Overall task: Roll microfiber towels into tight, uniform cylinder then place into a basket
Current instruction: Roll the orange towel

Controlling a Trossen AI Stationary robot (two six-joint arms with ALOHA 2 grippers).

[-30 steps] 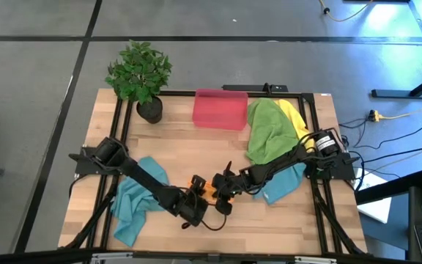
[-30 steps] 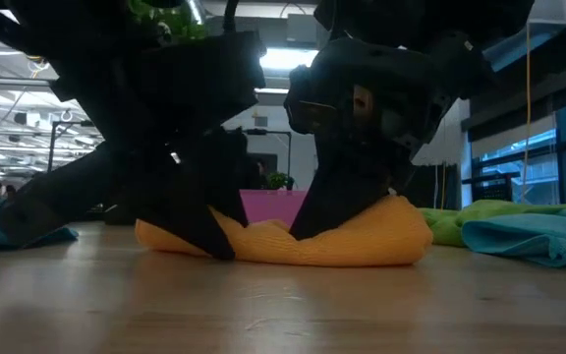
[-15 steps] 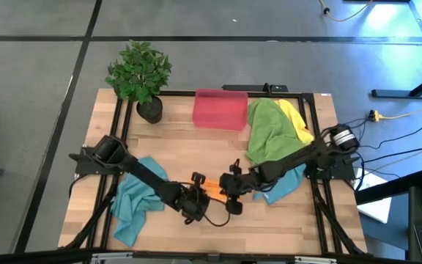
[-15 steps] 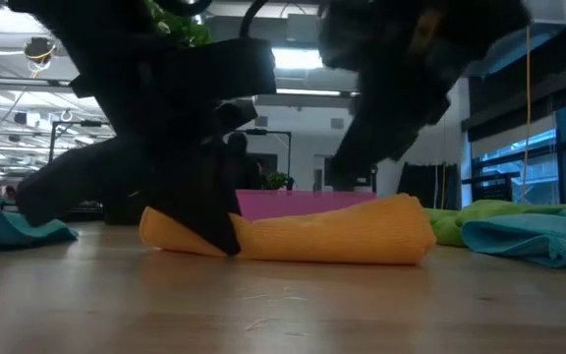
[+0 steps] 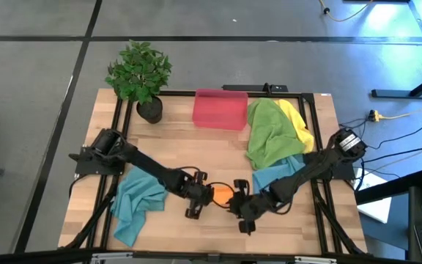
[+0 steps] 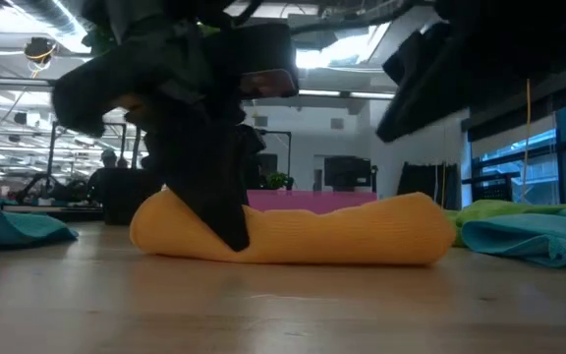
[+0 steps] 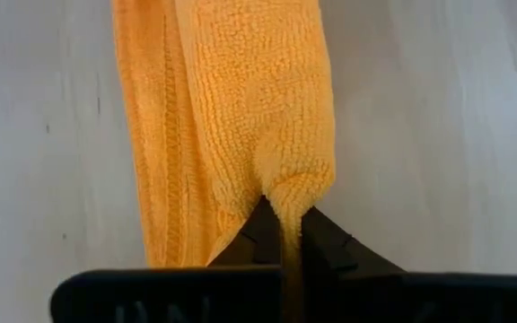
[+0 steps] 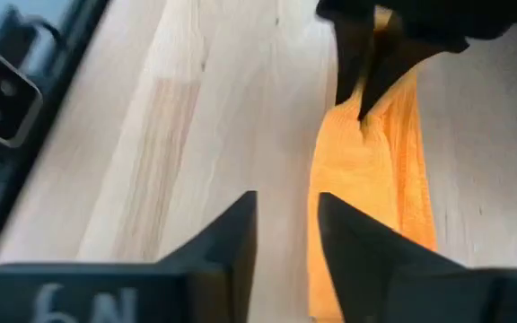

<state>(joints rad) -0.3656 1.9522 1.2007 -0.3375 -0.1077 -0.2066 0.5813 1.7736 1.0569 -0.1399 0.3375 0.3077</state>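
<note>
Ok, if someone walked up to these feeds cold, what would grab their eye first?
Probably the orange towel, rolled into a fat tube near the table's front edge, with the left gripper pinched shut on one end of it. Next, the right gripper, open and empty just off the roll's other end. Behind them, the red-pink basket at the back edge beside a green and yellow towel heap.
</note>
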